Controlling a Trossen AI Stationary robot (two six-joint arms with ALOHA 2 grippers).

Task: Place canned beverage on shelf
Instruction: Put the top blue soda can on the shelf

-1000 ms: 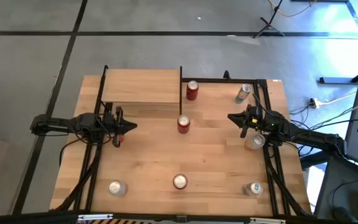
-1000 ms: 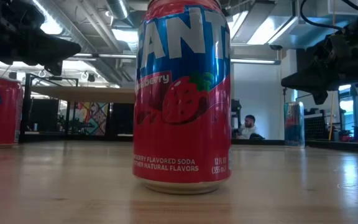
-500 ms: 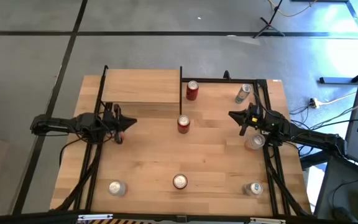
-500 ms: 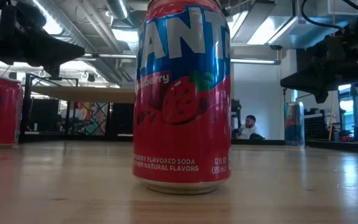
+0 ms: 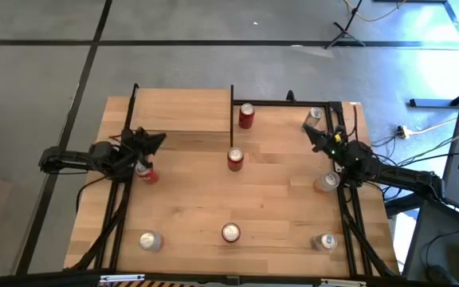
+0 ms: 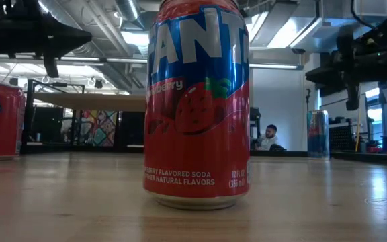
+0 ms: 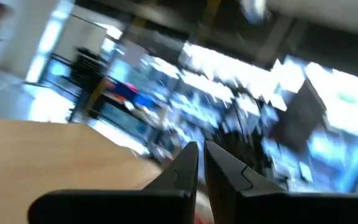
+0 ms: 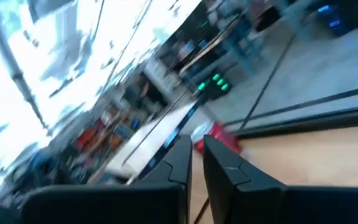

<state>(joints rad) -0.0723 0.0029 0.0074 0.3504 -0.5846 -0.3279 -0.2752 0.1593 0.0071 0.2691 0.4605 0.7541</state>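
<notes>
Seen from above, a table [image 5: 190, 199] carries the shelf [image 5: 183, 110] at its far left corner. Just right of the shelf stands a can [image 5: 247, 115], with another can [image 5: 235, 159] nearer, at the table's middle. Three cans line the near edge: left [image 5: 149, 240], centre [image 5: 230, 232] and right [image 5: 326, 241]. Two more cans stand along the right side, one at the far corner [image 5: 314, 118] and one midway [image 5: 326, 182].

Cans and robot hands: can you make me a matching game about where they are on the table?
Things:
1. left gripper
2. right gripper
3. red can
4. shelf

Places:
A. middle of the table
B. far left corner
C. by the shelf's front edge
D. near the silver can at the far right

Pairs: 1-C, 2-D, 3-A, 4-B
</notes>
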